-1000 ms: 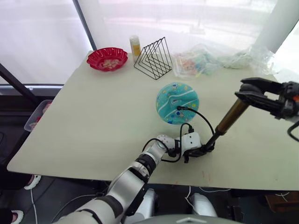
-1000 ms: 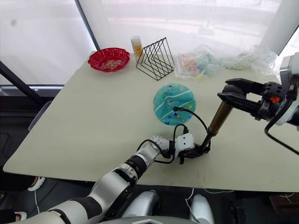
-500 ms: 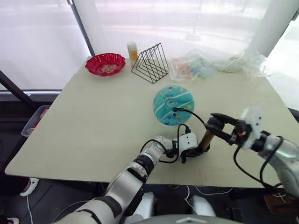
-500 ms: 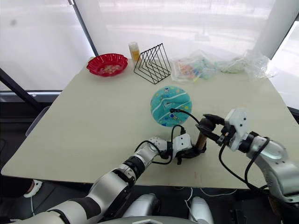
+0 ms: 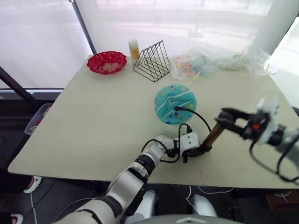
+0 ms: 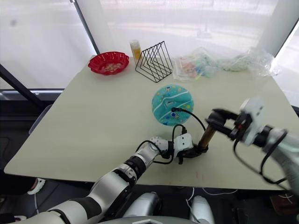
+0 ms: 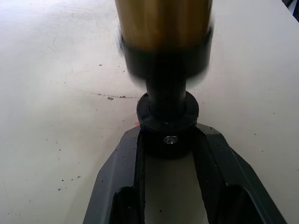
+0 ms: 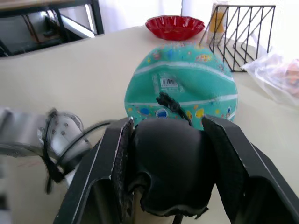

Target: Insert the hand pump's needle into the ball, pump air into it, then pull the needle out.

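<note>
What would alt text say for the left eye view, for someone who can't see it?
On a pale table, two robot arms work a bronze-gold hand pump: the left gripper clamps its base and the right gripper grips its top handle. The pump's thin black hose loops to a flat teal-blue ball; behind stand a red bowl and a wire rack.

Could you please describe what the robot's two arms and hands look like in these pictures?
The left hand has two black fingers on a white housing; its arm is silver-grey with black joint bands and looping black cables. The right hand also has black fingers, a white wrist block, an orange-red mark and black cables.
</note>
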`<state>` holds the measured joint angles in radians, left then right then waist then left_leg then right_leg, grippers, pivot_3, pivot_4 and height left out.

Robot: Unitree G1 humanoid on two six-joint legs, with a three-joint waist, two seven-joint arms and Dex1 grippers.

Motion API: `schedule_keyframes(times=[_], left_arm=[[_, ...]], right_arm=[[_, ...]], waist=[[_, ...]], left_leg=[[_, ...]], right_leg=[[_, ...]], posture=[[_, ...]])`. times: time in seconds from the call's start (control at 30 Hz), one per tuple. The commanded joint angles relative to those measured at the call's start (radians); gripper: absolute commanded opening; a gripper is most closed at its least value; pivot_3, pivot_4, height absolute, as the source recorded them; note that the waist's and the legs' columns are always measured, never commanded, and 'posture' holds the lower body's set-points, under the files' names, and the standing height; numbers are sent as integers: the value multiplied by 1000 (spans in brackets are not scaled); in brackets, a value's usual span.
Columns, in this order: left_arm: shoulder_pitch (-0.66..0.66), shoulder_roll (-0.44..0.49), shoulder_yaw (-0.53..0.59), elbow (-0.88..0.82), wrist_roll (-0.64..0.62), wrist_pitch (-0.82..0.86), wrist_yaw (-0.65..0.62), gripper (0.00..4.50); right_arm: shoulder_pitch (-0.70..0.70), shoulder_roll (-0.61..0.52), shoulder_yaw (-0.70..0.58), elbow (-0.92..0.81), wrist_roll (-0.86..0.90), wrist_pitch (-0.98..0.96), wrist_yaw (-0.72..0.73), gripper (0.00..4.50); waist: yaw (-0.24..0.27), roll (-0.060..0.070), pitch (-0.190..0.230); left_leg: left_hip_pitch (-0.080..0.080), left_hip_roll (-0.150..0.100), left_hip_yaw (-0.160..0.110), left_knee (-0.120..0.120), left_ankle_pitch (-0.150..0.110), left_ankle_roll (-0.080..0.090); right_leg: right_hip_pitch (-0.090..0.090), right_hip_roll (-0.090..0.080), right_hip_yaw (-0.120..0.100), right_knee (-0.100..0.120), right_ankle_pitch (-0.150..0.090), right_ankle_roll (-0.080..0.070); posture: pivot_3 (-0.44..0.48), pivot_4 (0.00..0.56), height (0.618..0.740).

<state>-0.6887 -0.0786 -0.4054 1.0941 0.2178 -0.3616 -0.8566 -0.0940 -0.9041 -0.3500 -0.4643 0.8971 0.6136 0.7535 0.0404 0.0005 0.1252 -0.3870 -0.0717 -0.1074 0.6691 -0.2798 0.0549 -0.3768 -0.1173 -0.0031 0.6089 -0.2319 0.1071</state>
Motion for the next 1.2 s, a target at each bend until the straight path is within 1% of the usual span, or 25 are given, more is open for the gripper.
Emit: schedule_keyframes(times=[0.03,0.2,0.33,0.47,0.53,0.57,0.63,0.7,0.73,0.83,0.97,1.0,1.1,1.2], left_arm=[[75,44,-78,147,108,93,10,1070],[74,45,-82,147,113,86,9,1070],[72,44,-82,147,113,87,7,1070],[70,42,-77,148,107,92,4,1070],[70,43,-76,147,107,90,7,1070],[70,43,-75,147,106,89,8,1070],[70,44,-73,146,104,90,8,1070],[70,44,-69,145,101,92,6,1070],[71,44,-68,145,100,91,6,1070],[71,45,-69,144,99,91,7,1070],[70,45,-65,142,95,84,12,1070],[70,44,-64,142,94,85,12,1070],[67,44,-60,144,90,90,7,1070],[67,43,-59,145,90,91,6,1070]], right_arm=[[-128,-110,-254,-59,188,58,-37,1897],[-212,-197,-320,-23,289,153,-67,1897],[-245,-239,-343,-4,328,206,-70,1897],[-181,-185,-309,-40,286,202,-66,1897],[-109,-133,-254,-83,222,177,-54,1897],[-84,-107,-232,-97,199,164,-57,1897],[34,-29,-112,-121,54,77,-42,1897],[97,20,-41,-117,-45,7,-30,1897],[107,40,-27,-110,-64,-15,-32,1897],[136,70,34,-85,-138,-82,-5,1897],[188,194,223,36,-314,-224,-9,1897],[191,220,242,62,-345,-252,-19,1897],[195,249,265,87,-396,-307,-11,1897],[187,254,256,73,-393,-318,-7,1897]], waist=[[2,-1,2],[3,-6,5],[3,-6,6],[5,-7,6],[4,-7,5],[4,-11,3],[1,-14,0],[0,-17,-2],[-2,-19,-3],[-6,-18,-6],[-5,-22,-10],[-4,-22,-12],[-5,-20,-13],[-5,-18,-14]], left_leg=[[0,0,0,0,0,0],[-1,-2,-1,0,0,0],[-4,-4,-1,0,0,0],[-6,-5,-2,0,0,0],[-6,-5,-2,1,0,0],[-5,-5,-2,1,0,0],[-3,-5,-4,0,0,0],[0,-5,-4,0,0,0],[3,-5,-4,-1,0,0],[7,-6,-5,-1,-2,-4],[8,-6,-9,-2,-2,-4],[8,-6,-10,-2,-2,-4],[9,-7,-10,-2,-2,-4],[10,-11,-15,-2,-2,-4]], right_leg=[[0,0,0,0,1,-1],[0,-2,-2,-1,1,-2],[-3,-5,-2,0,1,-1],[-4,-5,-2,0,1,-1],[-4,-5,-2,0,1,-1],[-4,-5,-2,0,1,-1],[-3,-3,-2,0,1,-1],[0,-3,-2,0,-1,3],[2,-3,-2,0,-3,5],[4,-2,1,1,-3,6],[4,1,0,1,-4,6],[4,1,0,1,-3,6],[4,1,1,1,-3,6],[4,1,3,2,-3,6]], posture=[[0,150,740],[0,150,740],[0,150,740],[0,150,740],[0,150,740],[0,150,740],[0,150,740],[0,150,740],[0,150,740],[0,150,740],[0,150,740],[0,150,740],[0,150,740],[0,150,740]])
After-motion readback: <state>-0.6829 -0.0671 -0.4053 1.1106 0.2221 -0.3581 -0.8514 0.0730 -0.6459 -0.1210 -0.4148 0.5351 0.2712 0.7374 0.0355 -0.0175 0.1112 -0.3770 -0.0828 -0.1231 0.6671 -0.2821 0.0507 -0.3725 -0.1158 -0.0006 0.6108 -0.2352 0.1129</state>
